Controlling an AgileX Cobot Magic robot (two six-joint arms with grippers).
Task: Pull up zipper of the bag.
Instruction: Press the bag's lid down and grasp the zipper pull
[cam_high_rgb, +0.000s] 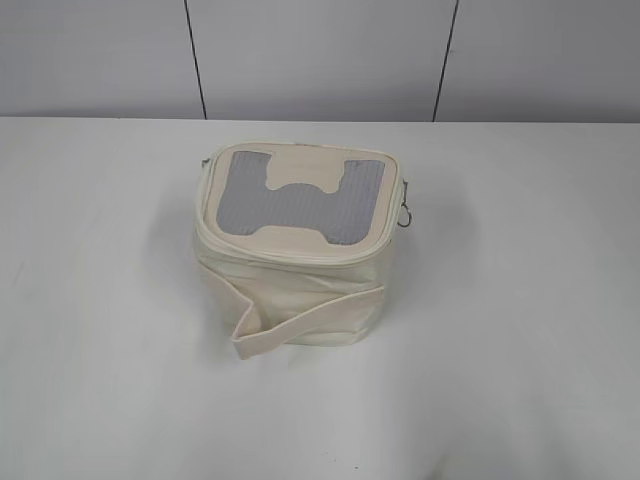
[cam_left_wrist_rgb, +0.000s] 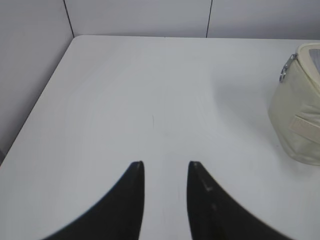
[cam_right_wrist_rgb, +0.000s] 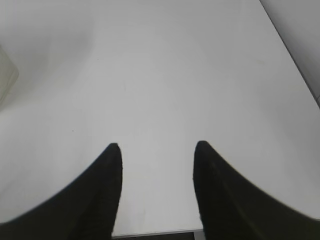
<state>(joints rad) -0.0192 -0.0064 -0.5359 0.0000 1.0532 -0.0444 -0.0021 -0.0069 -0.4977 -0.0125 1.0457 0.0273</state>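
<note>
The small boxy cream bag (cam_high_rgb: 290, 285) stands mid-table, with an H-shaped grey mesh top panel and a wide cream strap hanging at its front. Its thin cream zipper (cam_high_rgb: 390, 225) runs round the top rim. A silver ring pull (cam_high_rgb: 405, 215) hangs at the bag's right side. The left wrist view shows the bag (cam_left_wrist_rgb: 300, 125) at its right edge with a ring pull (cam_left_wrist_rgb: 286, 70). My left gripper (cam_left_wrist_rgb: 166, 165) is open and empty over bare table, well left of the bag. My right gripper (cam_right_wrist_rgb: 157, 146) is open and empty. A sliver of the bag (cam_right_wrist_rgb: 5, 75) shows at that view's left edge.
The white table (cam_high_rgb: 520, 300) spreads around the bag. A grey panelled wall (cam_high_rgb: 320, 55) stands behind it. The table's left edge meets a wall in the left wrist view (cam_left_wrist_rgb: 30, 115). Its right edge (cam_right_wrist_rgb: 295, 65) and near edge (cam_right_wrist_rgb: 155, 233) show in the right wrist view.
</note>
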